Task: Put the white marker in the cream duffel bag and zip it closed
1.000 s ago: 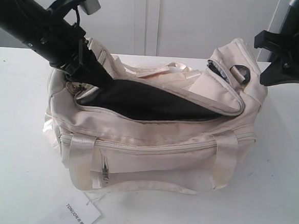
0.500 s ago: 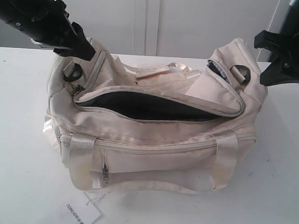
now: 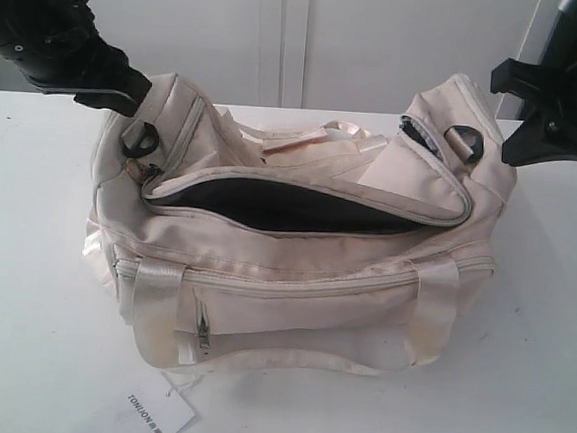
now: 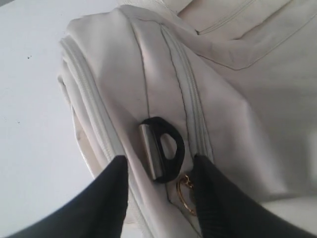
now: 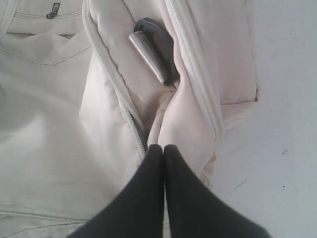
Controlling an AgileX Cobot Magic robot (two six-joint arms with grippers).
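Observation:
The cream duffel bag lies on the white table with its top zipper open, showing a dark lining. The white marker is out of view. My left gripper hangs open just above the bag's left end, its fingers either side of a black strap ring and a gold key-ring zipper pull, with nothing held. My right gripper is shut, its tips pinching a fold of bag fabric beside the zipper at the raised right end.
A white paper tag lies on the table in front of the bag. Satin handle straps rest across the bag's top and front. A second strap ring sits near the right gripper. White wall panels stand behind the table.
My left arm has pulled out of the bag's opening and risen up and to the left. The opening has narrowed a little. The right arm has not moved.

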